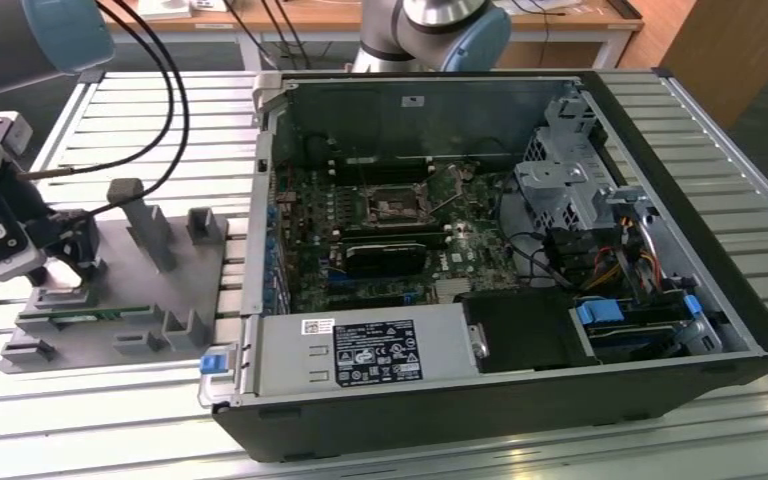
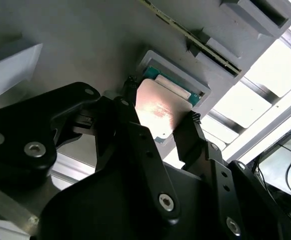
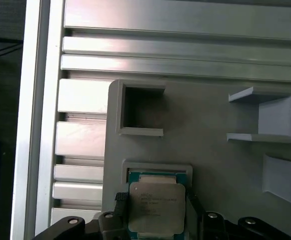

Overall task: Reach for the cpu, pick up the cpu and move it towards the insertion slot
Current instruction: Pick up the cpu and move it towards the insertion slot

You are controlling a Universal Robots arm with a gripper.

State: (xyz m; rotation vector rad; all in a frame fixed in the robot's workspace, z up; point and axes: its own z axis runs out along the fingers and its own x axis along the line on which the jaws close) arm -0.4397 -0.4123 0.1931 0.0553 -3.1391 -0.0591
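Clamping the cpu [image 3: 157, 210], pincer [image 3: 156, 199] cpu-wide.

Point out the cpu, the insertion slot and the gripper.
cpu [image 3: 157, 205]: first wrist view, centre of its metal top.
insertion slot [image 1: 394, 208]: exterior view, middle of the socket.
gripper [image 2: 162, 101]: second wrist view, midway between its fingertips.

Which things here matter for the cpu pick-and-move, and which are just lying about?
For the job:
- cpu
- gripper, closed on the cpu
- insertion slot

Lying about:
- green circuit strip
- grey holder tray
- black finned block
- power supply
- drive cage
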